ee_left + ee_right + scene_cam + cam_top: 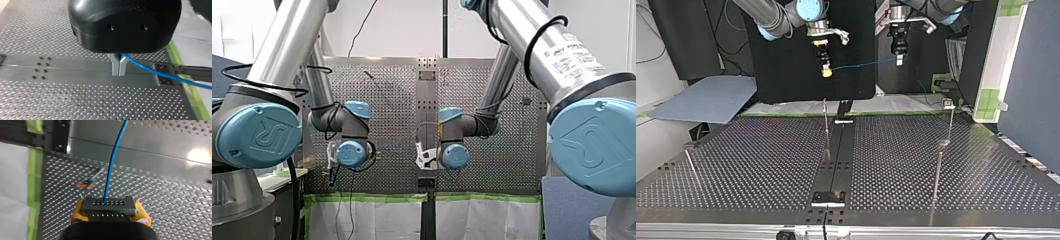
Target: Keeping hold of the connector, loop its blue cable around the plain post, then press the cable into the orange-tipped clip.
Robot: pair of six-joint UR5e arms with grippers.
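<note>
- While my right gripper [826, 70] is clamping the connector [109, 207] by its flat sides between its yellow pads [141, 215], the blue cable [110, 170] is running straight out ahead of it, well above the surface [162, 195].
- My left gripper [118, 68] is pinching that same cable further along, with its metal fingers [114, 65] standing almost together around it.
- Between the two grippers the cable is hanging nearly taut with only a slight sag. I am judging it light and thin, limp over a long run yet springy against a tight bend.
- The connector is looking hard and boxy, so it is the safer place to grip. The cable jacket is looking smooth, and it may be sliding through metal fingers under pull.
- The orange-tipped clip [82, 185] is standing on a thin post ahead of my right gripper, just beside the cable's line.
- Thin posts [826, 125] are standing on the surface below both grippers, and I cannot tell which one is the plain post.
</note>
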